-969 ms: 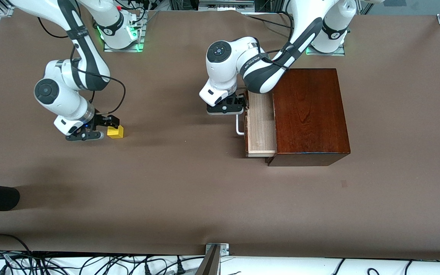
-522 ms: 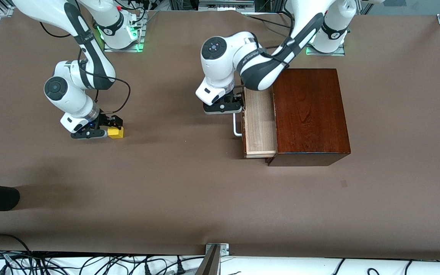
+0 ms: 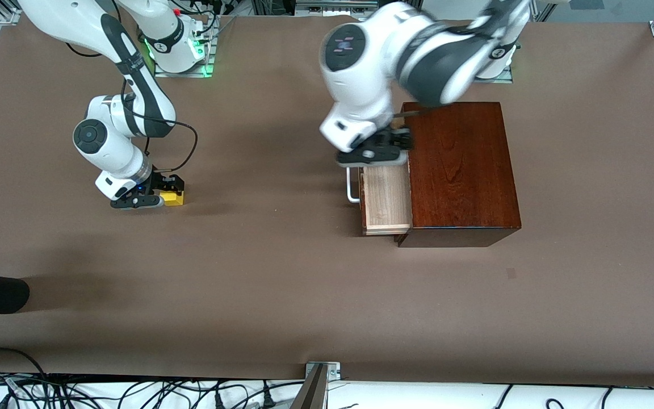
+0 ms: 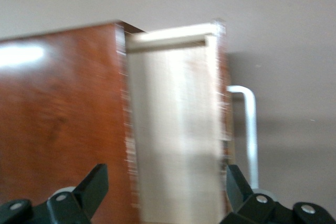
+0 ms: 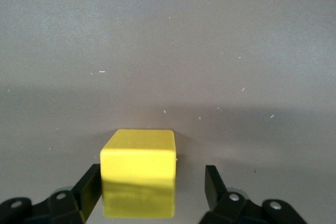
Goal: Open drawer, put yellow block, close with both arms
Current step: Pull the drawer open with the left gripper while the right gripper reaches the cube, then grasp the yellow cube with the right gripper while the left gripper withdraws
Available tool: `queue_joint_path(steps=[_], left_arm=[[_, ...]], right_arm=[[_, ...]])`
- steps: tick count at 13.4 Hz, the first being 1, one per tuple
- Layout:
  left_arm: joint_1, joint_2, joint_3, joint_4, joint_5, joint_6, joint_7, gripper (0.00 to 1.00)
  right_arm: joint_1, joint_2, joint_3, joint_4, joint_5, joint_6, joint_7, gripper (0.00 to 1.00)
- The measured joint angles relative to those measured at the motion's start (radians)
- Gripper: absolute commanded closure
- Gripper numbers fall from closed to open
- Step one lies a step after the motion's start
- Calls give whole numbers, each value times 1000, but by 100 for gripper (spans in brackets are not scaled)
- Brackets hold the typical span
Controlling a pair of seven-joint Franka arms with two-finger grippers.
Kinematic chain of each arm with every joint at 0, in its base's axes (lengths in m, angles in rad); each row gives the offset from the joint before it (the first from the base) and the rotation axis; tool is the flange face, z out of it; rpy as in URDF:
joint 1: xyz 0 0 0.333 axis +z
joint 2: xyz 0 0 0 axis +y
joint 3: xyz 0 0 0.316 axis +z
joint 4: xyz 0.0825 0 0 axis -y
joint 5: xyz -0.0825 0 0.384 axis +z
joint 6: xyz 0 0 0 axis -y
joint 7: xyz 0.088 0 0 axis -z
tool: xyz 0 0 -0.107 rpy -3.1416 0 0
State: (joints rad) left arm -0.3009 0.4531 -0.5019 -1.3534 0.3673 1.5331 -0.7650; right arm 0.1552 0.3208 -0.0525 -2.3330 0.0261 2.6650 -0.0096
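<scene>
The left hand [image 3: 377,152] has lifted, open, off the white bar handle [image 3: 351,186], leaving the shallow pale-wood drawer [image 3: 386,199] open; the right hand [image 3: 154,193], open, now straddles the small yellow block [image 3: 173,196].

A small bright yellow cube [image 5: 138,174] is seen resting on the plain grey-brown counter [image 5: 168,51]. It is flanked by the spread black jaws of the right gripper [image 5: 152,187], one finger touching it, the other standing apart.

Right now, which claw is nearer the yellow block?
Right. The right claw straddles the yellow block, open; the left claw is open over the drawer.
</scene>
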Motion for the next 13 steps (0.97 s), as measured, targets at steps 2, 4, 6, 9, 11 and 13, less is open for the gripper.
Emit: queue_joint_path(steps=[2,4,6,9,11,13], left_arm=[[104,-47,3,0,-51,-27,130,0],[197,-77,4,0,-95,-33,255,0],[280,-100,4,0,-145,-41,364,0],[368,-140,37,0,-232,-48,441,0],[360,-189,148,-7,-319,-39,454,0],[335,-259,274,-62,-357,-19,511,0]], right_arm=[[0,9,0,0,0,21,0,37],[0,13,1,0,0,26,0,60],[1,13,1,0,0,27,1,85],[1,11,3,5,0,28,0,99],[1,-8,22,24,0,-12,0,99],[2,-45,58,86,0,-124,0,99]])
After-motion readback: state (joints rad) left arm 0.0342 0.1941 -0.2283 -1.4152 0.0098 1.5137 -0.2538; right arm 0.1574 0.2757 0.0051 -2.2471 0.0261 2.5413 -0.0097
